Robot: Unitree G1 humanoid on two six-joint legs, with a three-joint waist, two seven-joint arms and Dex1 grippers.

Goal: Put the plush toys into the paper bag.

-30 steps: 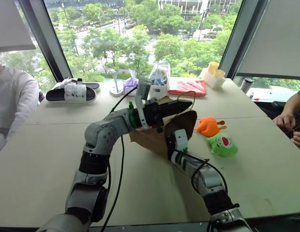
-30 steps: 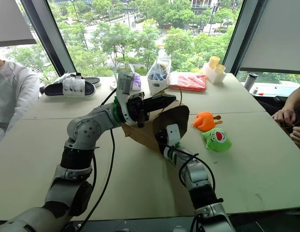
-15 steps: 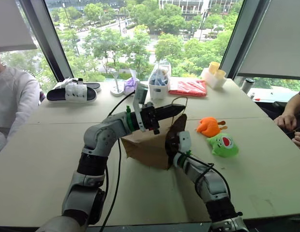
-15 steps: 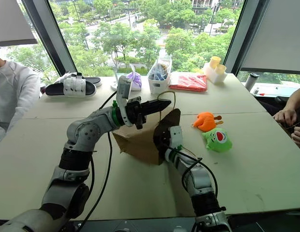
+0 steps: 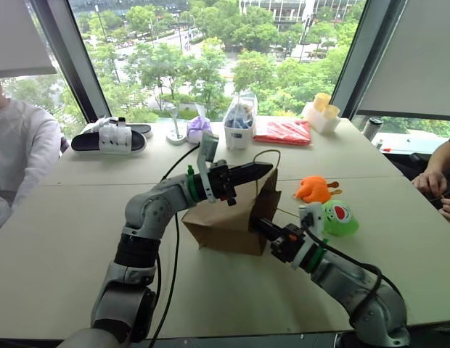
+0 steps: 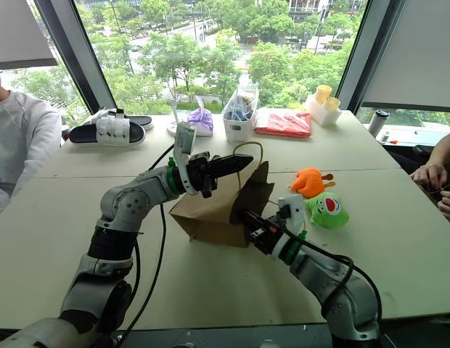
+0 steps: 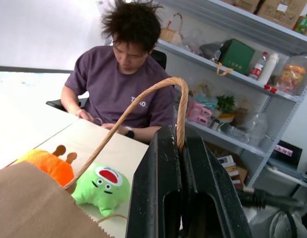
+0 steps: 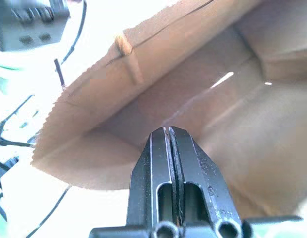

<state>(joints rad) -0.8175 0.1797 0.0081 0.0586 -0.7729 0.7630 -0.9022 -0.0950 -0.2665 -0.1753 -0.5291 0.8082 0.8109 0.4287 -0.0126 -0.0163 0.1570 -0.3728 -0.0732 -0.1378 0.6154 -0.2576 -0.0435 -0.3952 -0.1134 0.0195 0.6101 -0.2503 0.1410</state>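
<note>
The brown paper bag (image 5: 221,226) lies on its side mid-table, its mouth turned to the right. My left gripper (image 5: 263,169) hovers above the mouth, shut on the bag's cord handle (image 7: 179,99), which loops up between its fingers. My right gripper (image 5: 258,224) is shut and empty; its tips (image 8: 168,132) sit at the mouth and point into the brown interior. Two plush toys rest on the table right of the bag: an orange one (image 5: 312,188) and a green one (image 5: 340,217) with a red mouth. Both toys are clear of the grippers.
Along the far edge stand black-and-white slippers (image 5: 109,138), a purple bundle (image 5: 197,129), a clear bag of blue items (image 5: 239,119), a red packet (image 5: 281,131) and yellow cups (image 5: 321,109). A person's sleeve (image 5: 18,156) is at left, another person's hand (image 5: 434,180) at right.
My right gripper has risen at the bag's mouth, its arm swinging right. The bag has dropped from a raised tilt onto the table. My left gripper still holds the handle.
</note>
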